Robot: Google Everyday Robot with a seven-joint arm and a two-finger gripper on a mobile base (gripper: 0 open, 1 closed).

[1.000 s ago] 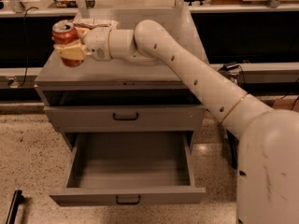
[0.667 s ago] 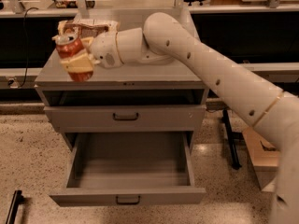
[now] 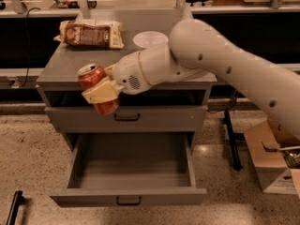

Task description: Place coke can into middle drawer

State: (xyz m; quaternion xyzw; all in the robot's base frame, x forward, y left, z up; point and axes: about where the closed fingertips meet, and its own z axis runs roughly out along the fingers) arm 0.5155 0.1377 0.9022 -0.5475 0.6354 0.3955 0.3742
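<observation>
Camera view: the gripper [image 3: 98,91] hangs off the grey cabinet's [image 3: 61,64] front left edge, cream fingers [image 3: 101,93] clamped on the coke can [image 3: 91,77]. The can is red, tilted, its silver top facing up-left, held in the air above the middle drawer [image 3: 93,198], which stands pulled open below. A brown snack bag [image 3: 90,33] and a white bowl [image 3: 150,39] sit on the cabinet top.

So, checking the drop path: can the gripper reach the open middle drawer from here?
Probably yes: the gripper, shut on the coke can, hangs in front of the closed drawer front, and the middle drawer below it stands pulled out, empty.
</observation>
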